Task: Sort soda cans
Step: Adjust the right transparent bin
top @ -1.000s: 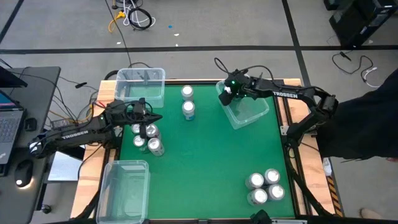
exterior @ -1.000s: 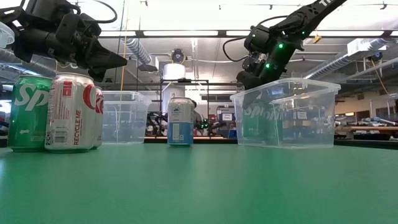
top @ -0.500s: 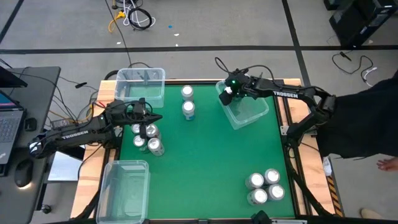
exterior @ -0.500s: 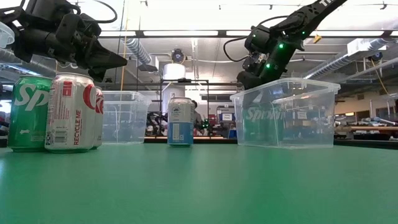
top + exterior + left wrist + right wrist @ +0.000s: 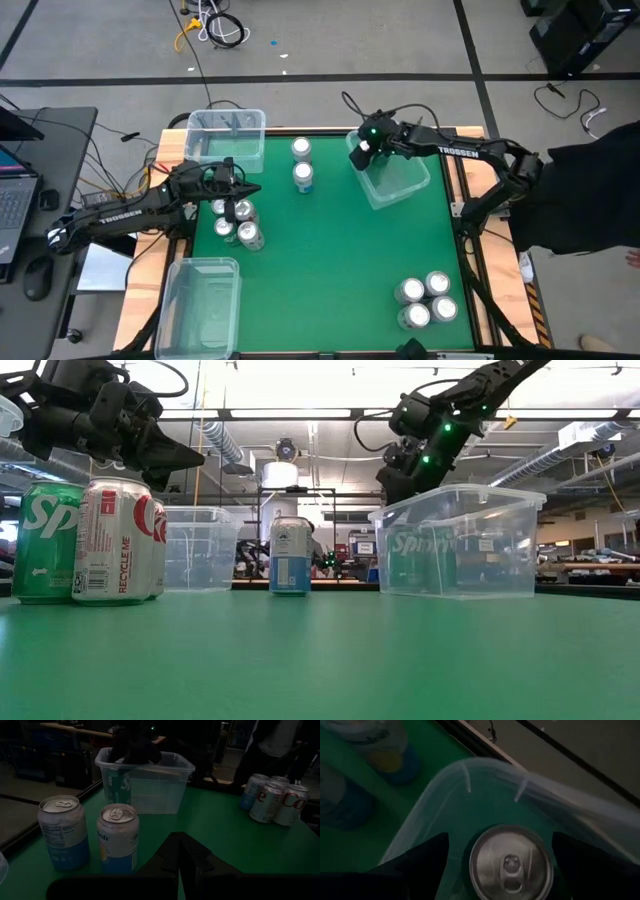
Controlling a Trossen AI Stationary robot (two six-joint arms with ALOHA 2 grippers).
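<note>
A green soda can [image 5: 511,862] stands upright on its base inside the clear bin [image 5: 400,180] at the table's far right; its side shows through the bin wall [image 5: 412,555]. My right gripper [image 5: 500,837] hovers open just above it, one finger on either side of the silver top, touching nothing. It hangs over the bin's left end [image 5: 360,157]. My left gripper [image 5: 250,188] waits shut above a cluster of cans [image 5: 235,220] on the table's left. Two blue-and-white cans [image 5: 302,162] stand at the far middle, and several silver ones [image 5: 427,300] at the near right.
A clear bin [image 5: 228,135] sits at the far left corner and another [image 5: 200,300] at the near left. The green middle of the table is open. A laptop and cables lie off the left edge. A person in dark clothes stands beyond the right edge [image 5: 600,190].
My right gripper has risen a little above the bin and drifted slightly toward the table's left. The green can stays standing in the bin.
</note>
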